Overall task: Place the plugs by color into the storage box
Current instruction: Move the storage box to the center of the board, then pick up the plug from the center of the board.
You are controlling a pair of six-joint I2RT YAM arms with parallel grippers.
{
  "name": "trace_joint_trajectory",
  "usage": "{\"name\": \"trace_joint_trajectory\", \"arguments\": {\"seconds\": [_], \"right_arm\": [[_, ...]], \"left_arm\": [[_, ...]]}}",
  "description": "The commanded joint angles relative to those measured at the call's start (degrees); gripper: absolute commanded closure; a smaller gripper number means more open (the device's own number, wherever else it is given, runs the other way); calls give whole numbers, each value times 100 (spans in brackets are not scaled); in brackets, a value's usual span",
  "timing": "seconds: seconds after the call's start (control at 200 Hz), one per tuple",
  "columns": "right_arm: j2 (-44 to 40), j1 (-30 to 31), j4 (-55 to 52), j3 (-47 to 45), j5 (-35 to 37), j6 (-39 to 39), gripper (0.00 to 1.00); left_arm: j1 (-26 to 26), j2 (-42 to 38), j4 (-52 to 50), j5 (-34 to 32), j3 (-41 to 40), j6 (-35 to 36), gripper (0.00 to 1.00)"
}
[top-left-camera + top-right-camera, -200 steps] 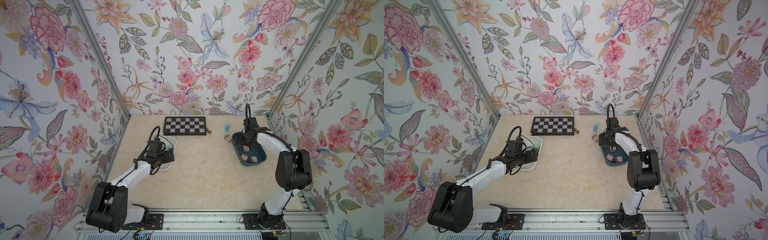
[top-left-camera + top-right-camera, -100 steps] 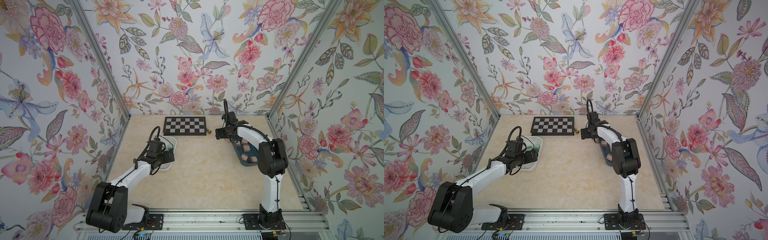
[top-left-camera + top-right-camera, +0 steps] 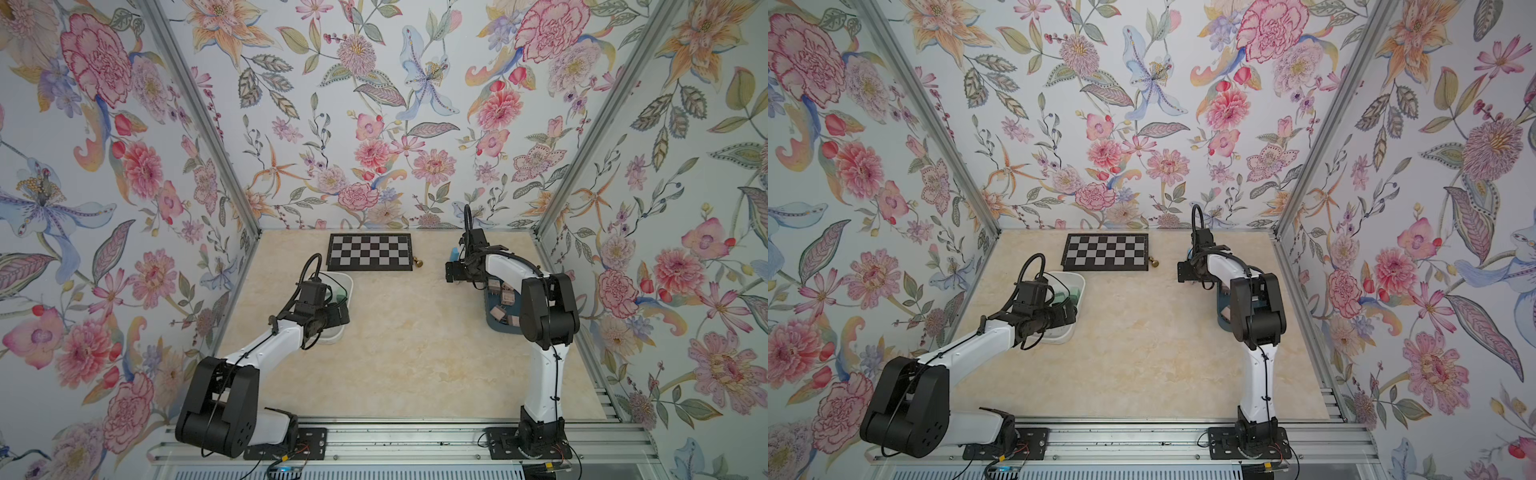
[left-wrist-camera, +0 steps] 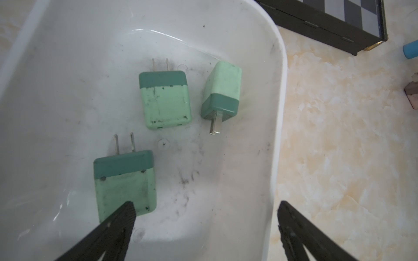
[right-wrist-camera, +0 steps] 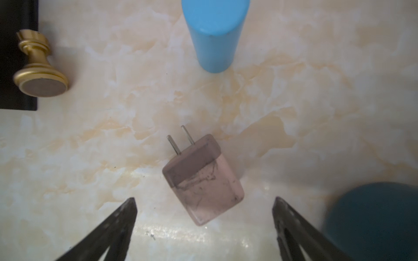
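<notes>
Plugs (image 3: 507,297), pink, lie in a teal tray (image 3: 500,330) by the right edge of the bench (image 3: 415,353) in a top view; left wrist: three green plugs (image 4: 166,101) lie in the white storage box (image 4: 280,101), left end effector (image 4: 205,204) apart over it; right wrist: one pink plug (image 5: 203,178) lies on the bench, right end effector (image 5: 204,198) apart either side of it

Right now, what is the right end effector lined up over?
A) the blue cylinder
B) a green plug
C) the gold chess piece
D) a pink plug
D: the right wrist view shows the pink plug lying loose on the table, centred under the open right end effector. The blue cylinder and chess piece sit farther off.
</notes>
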Motion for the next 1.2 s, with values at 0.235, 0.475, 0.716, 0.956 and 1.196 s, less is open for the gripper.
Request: {"name": "trace_joint_trajectory", "arguments": {"seconds": [0.235, 0.475, 0.716, 0.956, 1.196], "right_arm": [[612, 17, 168, 481, 84, -536, 7], [640, 0, 152, 455, 106, -505, 32], [611, 17, 116, 385, 73, -505, 60], [386, 30, 119, 254, 63, -391, 75], [-471, -86, 68, -55, 70, -197, 88]], "left_arm": [[-28, 23, 7, -30, 7, -33, 0], [-29, 72, 40, -4, 39, -44, 1], [-30, 75, 87, 14, -4, -58, 1], [-29, 48, 87, 5, -48, -55, 1], [-29, 41, 91, 5, -22, -65, 1]]}}
